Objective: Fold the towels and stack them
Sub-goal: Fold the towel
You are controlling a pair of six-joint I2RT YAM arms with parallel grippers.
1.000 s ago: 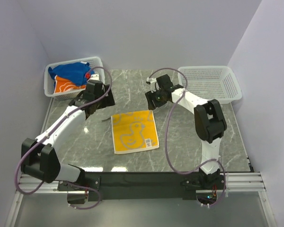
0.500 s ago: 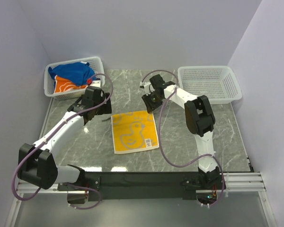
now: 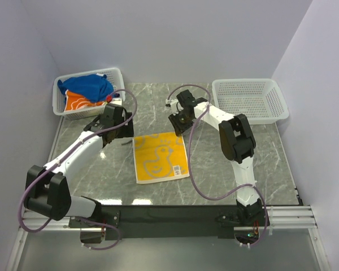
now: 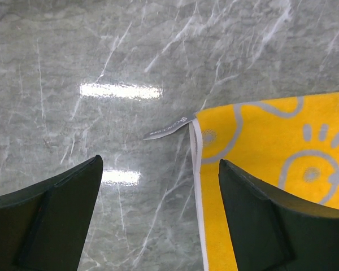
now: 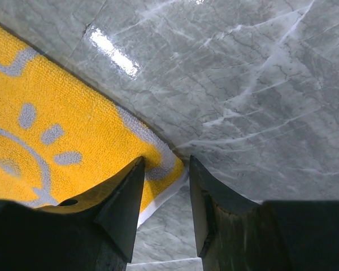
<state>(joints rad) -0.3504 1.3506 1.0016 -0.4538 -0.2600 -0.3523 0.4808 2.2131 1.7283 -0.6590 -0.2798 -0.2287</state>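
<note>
A yellow towel [image 3: 160, 156] with pale swirls lies flat in the middle of the table. My left gripper [image 3: 123, 134] hovers at its far left corner, open wide. In the left wrist view that corner [image 4: 199, 121] and its small grey tag [image 4: 166, 130] lie just ahead of the left gripper [image 4: 160, 164]. My right gripper [image 3: 179, 130] is down at the far right corner. Seen from the right wrist, the right gripper [image 5: 165, 164] is narrowly open astride the towel's corner [image 5: 164, 166], which lies flat. A blue towel [image 3: 87, 86] and an orange towel [image 3: 78, 103] sit bunched in the left basket.
A white mesh basket [image 3: 59, 107] stands at the back left holding the two towels. A second white mesh basket [image 3: 248, 101] stands at the back right. Grey marble table [image 3: 226, 169] surrounds the yellow towel.
My right gripper has come down onto the towel's far right corner and its jaws have narrowed. My left gripper has edged closer to the far left corner.
</note>
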